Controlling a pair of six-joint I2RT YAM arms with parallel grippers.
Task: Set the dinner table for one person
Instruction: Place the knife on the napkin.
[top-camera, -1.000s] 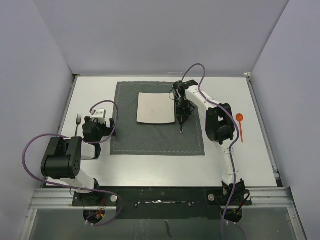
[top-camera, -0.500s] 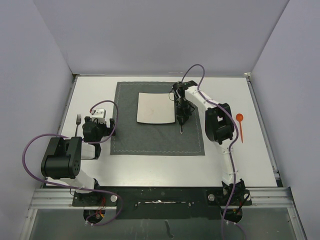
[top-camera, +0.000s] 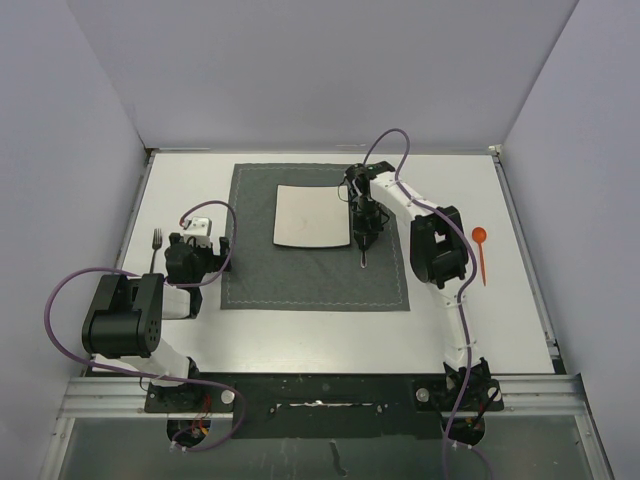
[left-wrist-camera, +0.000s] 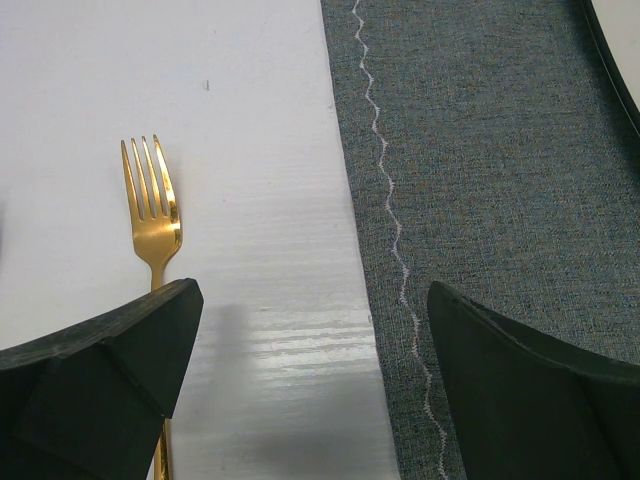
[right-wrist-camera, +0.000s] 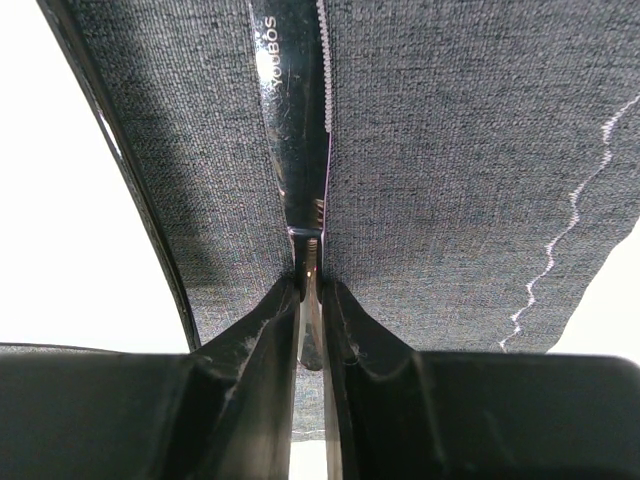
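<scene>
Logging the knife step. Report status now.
Left gripper open, over table by fork. Right gripper shut on knife, over mat, right of plate. Nothing seen in the way.

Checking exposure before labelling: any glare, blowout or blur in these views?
Left wrist: streaky glare on the glossy white tabletop beside the sharp gold metal fork. Right wrist: white square plate blown out, hotspot on the shiny steel knife. Top external: even light, faint shadows.

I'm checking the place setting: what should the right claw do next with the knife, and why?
Probably ease down and open: the right claw is shut on the knife, which hangs lengthwise over the placemat, just right of the plate.
</scene>
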